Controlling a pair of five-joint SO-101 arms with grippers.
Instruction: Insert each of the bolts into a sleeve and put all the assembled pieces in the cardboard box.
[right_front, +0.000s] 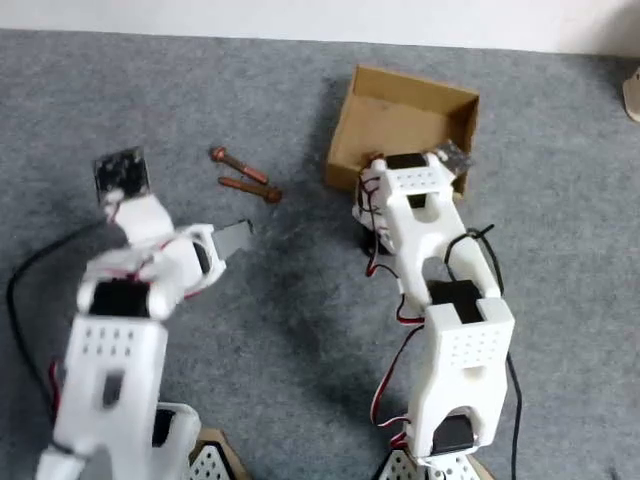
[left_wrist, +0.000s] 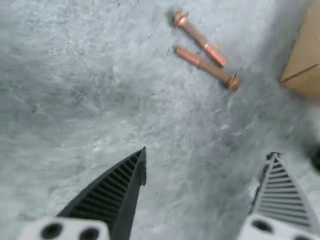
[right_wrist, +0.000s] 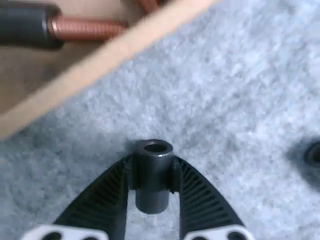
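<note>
1. Holding the left gripper (left_wrist: 207, 152) raised and spread wide open, arm bent forward.
2. Pinching a sleeve (right_wrist: 152, 192) in the closed right gripper (right_wrist: 153, 162), arm stretched forward.

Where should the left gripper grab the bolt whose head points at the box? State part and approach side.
Grip that bolt on the shank half away from its head, from above, left gripper closing across its length. It lies flat on carpet, and the second bolt nearly meets it nearer the head.
</note>
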